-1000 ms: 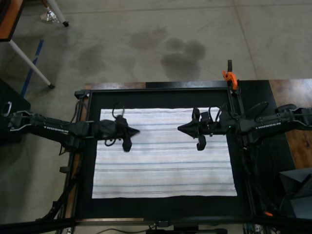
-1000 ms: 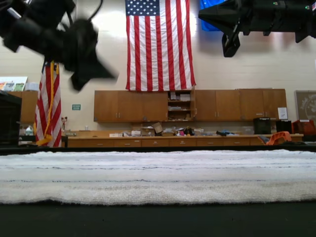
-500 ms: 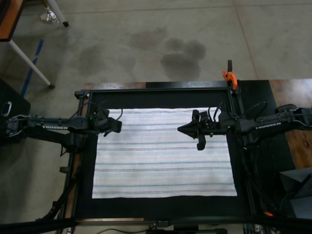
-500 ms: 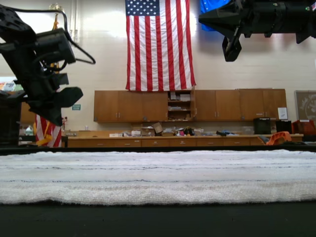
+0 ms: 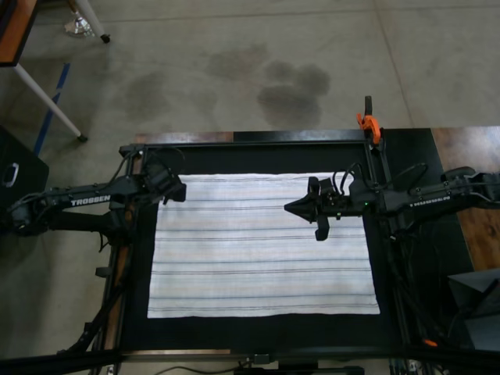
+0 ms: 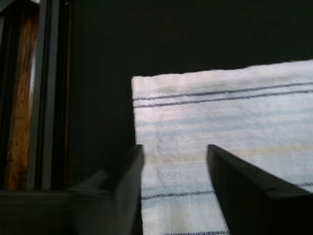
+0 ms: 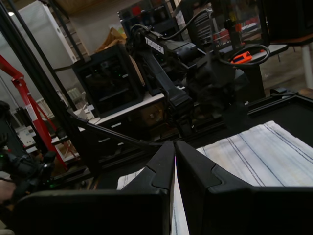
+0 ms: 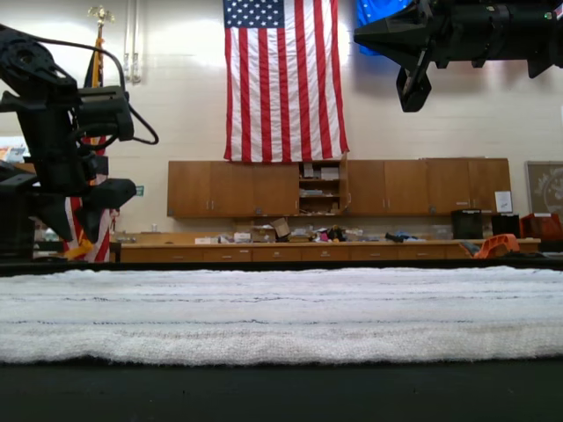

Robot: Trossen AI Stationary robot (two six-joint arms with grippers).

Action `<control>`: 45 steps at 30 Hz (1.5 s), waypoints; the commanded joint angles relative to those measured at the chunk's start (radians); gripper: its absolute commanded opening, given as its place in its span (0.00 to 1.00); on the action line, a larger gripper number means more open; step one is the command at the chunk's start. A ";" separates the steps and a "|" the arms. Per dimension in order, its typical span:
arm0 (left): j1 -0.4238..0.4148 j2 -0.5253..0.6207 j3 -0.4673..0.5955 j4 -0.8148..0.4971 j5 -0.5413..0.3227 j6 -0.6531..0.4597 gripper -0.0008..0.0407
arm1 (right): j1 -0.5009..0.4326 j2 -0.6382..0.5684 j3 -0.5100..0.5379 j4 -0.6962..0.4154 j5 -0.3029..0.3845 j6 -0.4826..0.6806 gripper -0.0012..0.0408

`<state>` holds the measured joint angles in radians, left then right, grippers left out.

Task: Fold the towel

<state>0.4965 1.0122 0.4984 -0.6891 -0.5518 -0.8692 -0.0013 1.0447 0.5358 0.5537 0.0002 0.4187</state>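
I read this as the approach to the first grasp. At the left of the top view my left gripper (image 5: 173,190) hovers by the towel (image 5: 262,244) at its upper-left corner, fingers spread; next it must drop and pinch that corner. The towel lies flat and unfolded, white with thin stripes, on the black mat (image 5: 258,160). At right, my right gripper (image 5: 291,207) hangs above it, fingers pressed together.

Black mat (image 5: 266,326) in a dark frame, striped white towel (image 5: 262,258) flat on it.
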 commanded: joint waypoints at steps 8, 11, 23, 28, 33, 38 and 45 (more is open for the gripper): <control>0.093 0.073 -0.007 0.008 0.026 0.022 0.57 | 0.000 0.000 0.000 0.000 0.000 0.000 0.03; 0.098 0.108 -0.022 0.045 0.034 0.022 0.56 | 0.000 0.000 0.000 0.000 0.000 0.000 0.03; 0.098 0.162 -0.061 0.167 0.093 0.021 0.56 | 0.000 0.000 0.000 0.000 0.000 0.009 0.03; 0.098 0.164 -0.061 0.167 0.091 0.023 0.48 | 0.000 0.000 0.000 0.000 0.000 0.009 0.03; 0.098 0.176 -0.068 0.173 0.079 0.025 0.34 | 0.000 0.000 0.000 0.001 0.000 0.009 0.03; 0.098 0.190 -0.079 0.175 0.068 0.026 0.22 | 0.000 0.000 0.000 0.001 0.000 0.012 0.03; 0.098 0.183 -0.082 0.174 0.069 0.031 0.19 | 0.000 0.000 0.000 0.001 0.000 0.019 0.03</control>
<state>0.5941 1.1992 0.4179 -0.5091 -0.4839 -0.8394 -0.0010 1.0447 0.5354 0.5545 0.0002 0.4377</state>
